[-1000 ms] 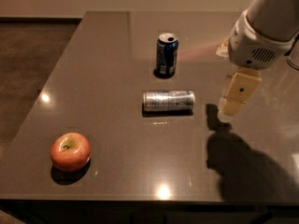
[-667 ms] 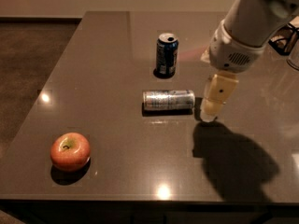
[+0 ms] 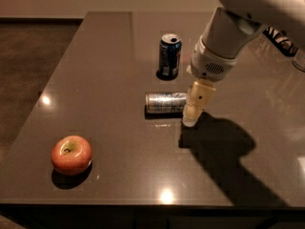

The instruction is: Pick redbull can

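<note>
The redbull can (image 3: 164,102), slim and silver with faint blue patches, lies on its side in the middle of the dark table (image 3: 109,142). My gripper (image 3: 192,116) hangs down from the white arm at the can's right end, its cream fingers (image 3: 196,101) covering that end and still well above the table top. A shorter dark blue can (image 3: 169,56) stands upright just behind the lying can.
A red apple (image 3: 71,154) sits near the table's front left corner. The arm's shadow falls on the table to the right of the gripper. A dark object shows at the far right edge. The floor lies to the left.
My gripper has moved left and down, from right of the redbull can to its right end, and now overlaps that end. The cans and apple have not moved.
</note>
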